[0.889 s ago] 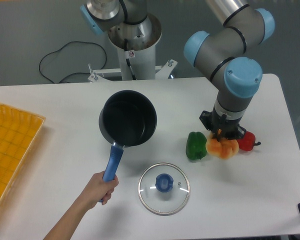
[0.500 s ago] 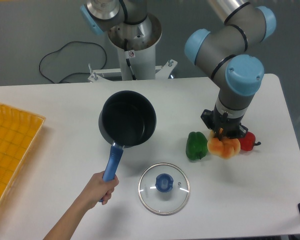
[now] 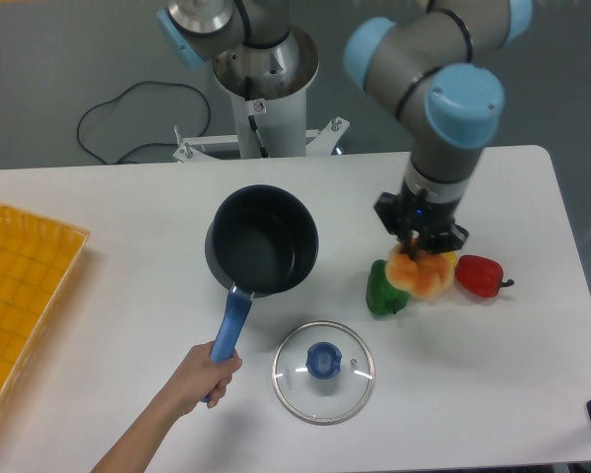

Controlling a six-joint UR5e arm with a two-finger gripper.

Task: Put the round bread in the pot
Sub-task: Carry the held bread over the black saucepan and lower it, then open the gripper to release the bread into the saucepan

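orange-gold bread point(image 3: 420, 275) hangs pinched in the gripper point(image 3: 419, 258), lifted clear of the table above the green pepper point(image 3: 382, 292), so it can travel left to the pot point(image 3: 262, 239), which a hand point(image 3: 205, 373) steadies by its handle.

No word, brand or number can be read anywhere. The one sign is a small round red-ringed prohibition sticker point(image 3: 259, 106) on the white robot pedestal point(image 3: 266, 84) at about 12 o'clock from the pot point(image 3: 262, 239); its inner symbol is too small to make out
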